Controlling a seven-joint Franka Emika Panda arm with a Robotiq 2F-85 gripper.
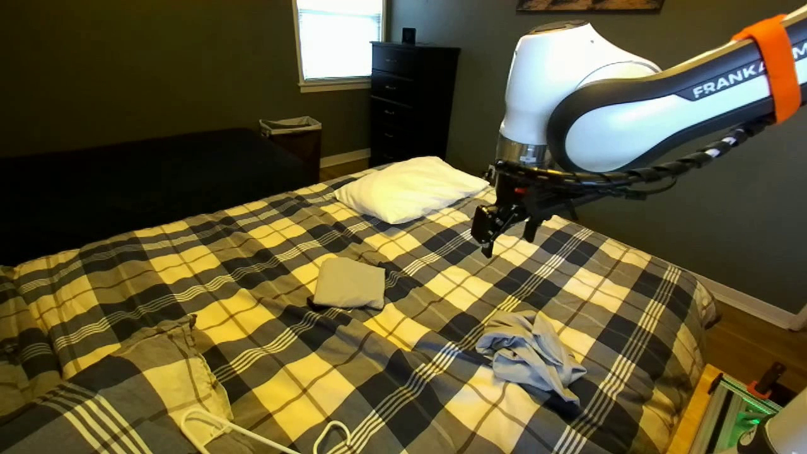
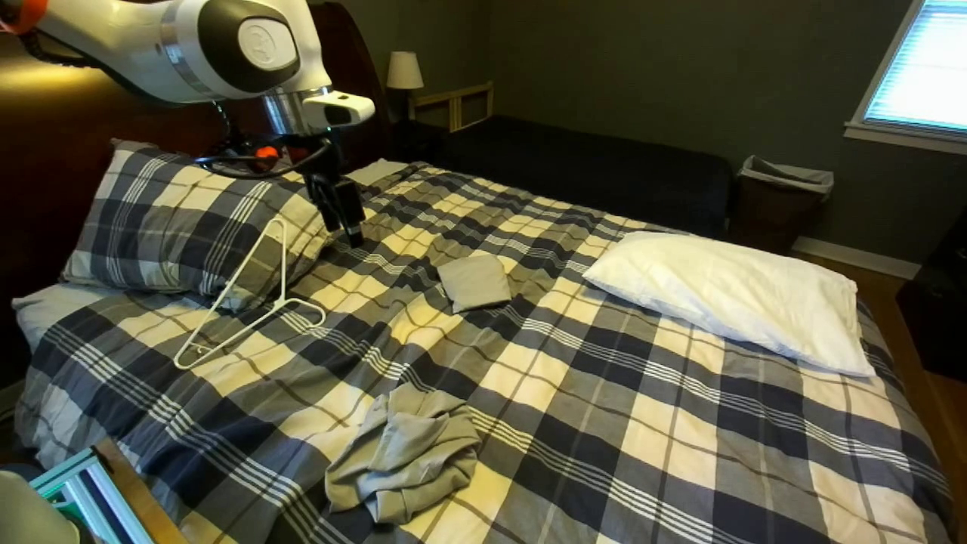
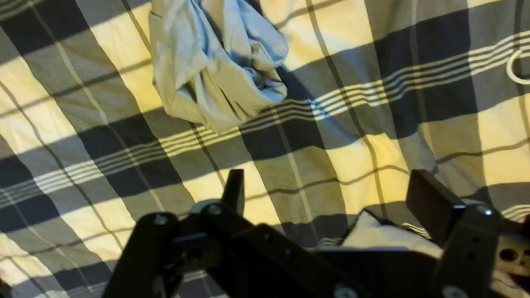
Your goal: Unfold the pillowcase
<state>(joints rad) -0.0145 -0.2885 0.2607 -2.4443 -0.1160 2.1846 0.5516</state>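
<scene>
Two grey cloths lie on the plaid bed; I cannot tell which is the pillowcase. One is a flat folded square, which shows in both exterior views [image 1: 350, 282] [image 2: 476, 282] and partly behind the gripper in the wrist view [image 3: 382, 233]. The other is a crumpled heap, which shows in both exterior views [image 1: 533, 353] [image 2: 408, 457] and at the top of the wrist view [image 3: 219, 74]. My gripper [image 3: 329, 182] is open, with nothing between its fingers. It hangs above the bed, apart from both cloths, in both exterior views [image 1: 508, 243] [image 2: 344, 233].
A white pillow [image 1: 413, 189] lies at one end of the bed. A plaid pillow [image 2: 189, 219] stands at the headboard end. A white hanger [image 2: 281, 301] lies beside and against it. A hamper [image 1: 290, 142] and dark dresser [image 1: 410, 101] stand beyond the bed.
</scene>
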